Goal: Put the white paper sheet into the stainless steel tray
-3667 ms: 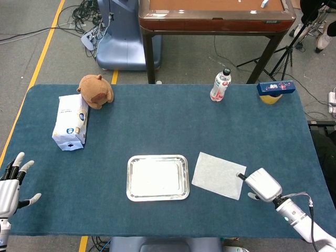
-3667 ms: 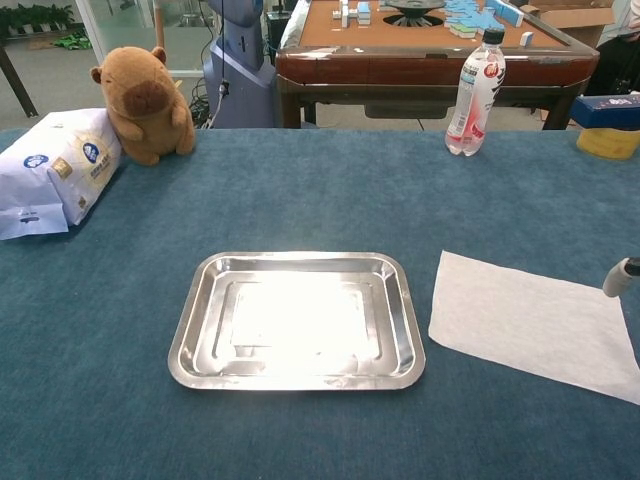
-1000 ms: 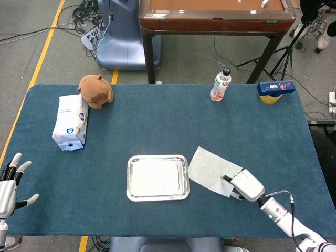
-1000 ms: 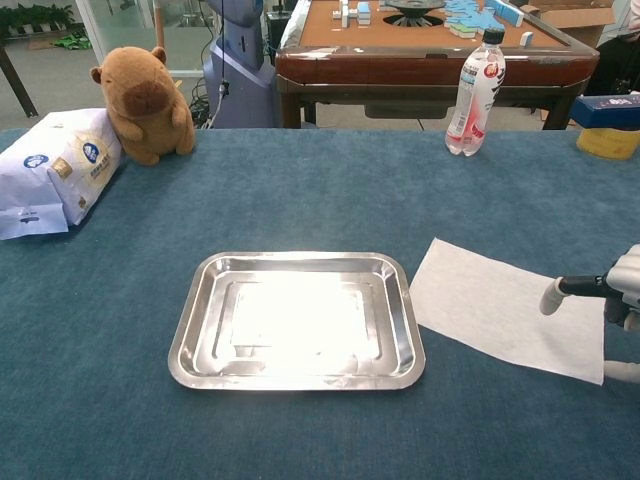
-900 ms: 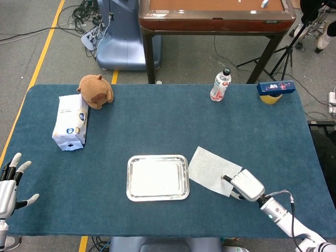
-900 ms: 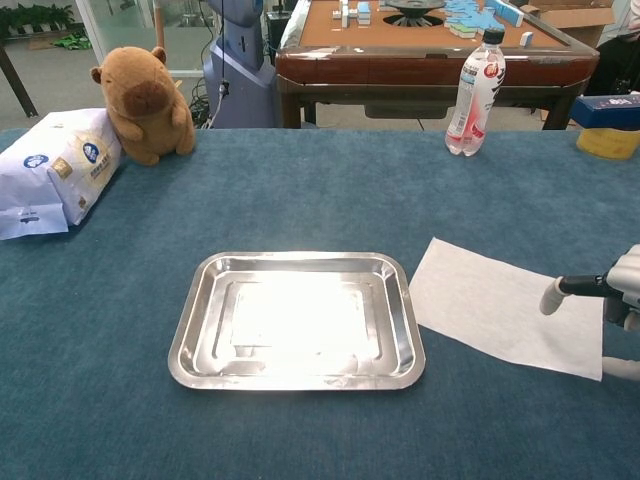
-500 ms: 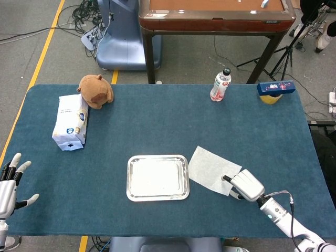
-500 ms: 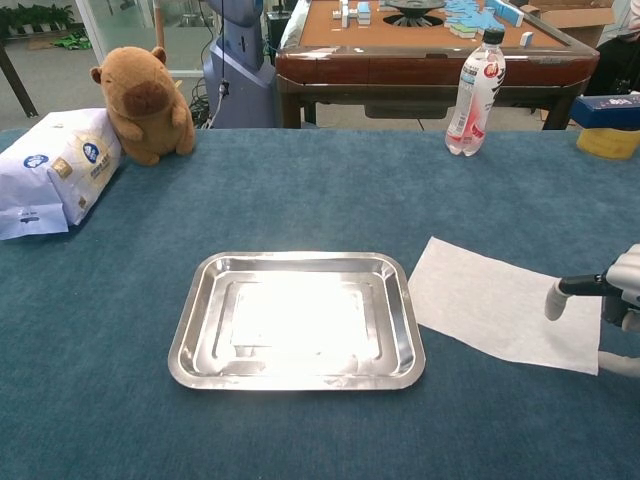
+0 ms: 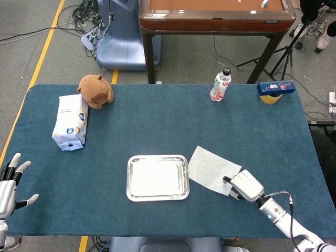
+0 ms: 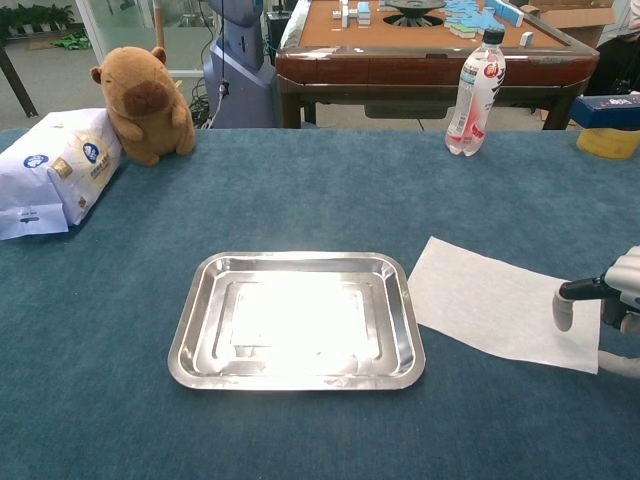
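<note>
The white paper sheet (image 9: 210,169) (image 10: 495,300) lies flat on the blue cloth, its left corner almost touching the right rim of the stainless steel tray (image 9: 157,157) (image 10: 190,340). Nothing is in the tray. My right hand (image 9: 245,185) (image 10: 618,298) is at the sheet's near right corner. One finger (image 10: 561,306) points down on the sheet's right edge, and the thumb (image 10: 620,365) lies apart just beyond the corner. My left hand (image 9: 10,185) hovers with its fingers spread at the table's near left edge, far from both objects.
A tissue pack (image 9: 70,122) (image 10: 55,170) and a brown plush capybara (image 9: 96,90) (image 10: 146,102) sit at the far left. A water bottle (image 9: 220,84) (image 10: 475,92) and a blue box (image 9: 275,90) on a yellow bowl (image 10: 608,122) stand at the far right. A wooden table (image 9: 215,16) stands behind.
Since 3.7 s ago the right hand has slid the sheet left toward the tray. In the last second its finger has drawn back right to the sheet's edge. The left hand has barely moved.
</note>
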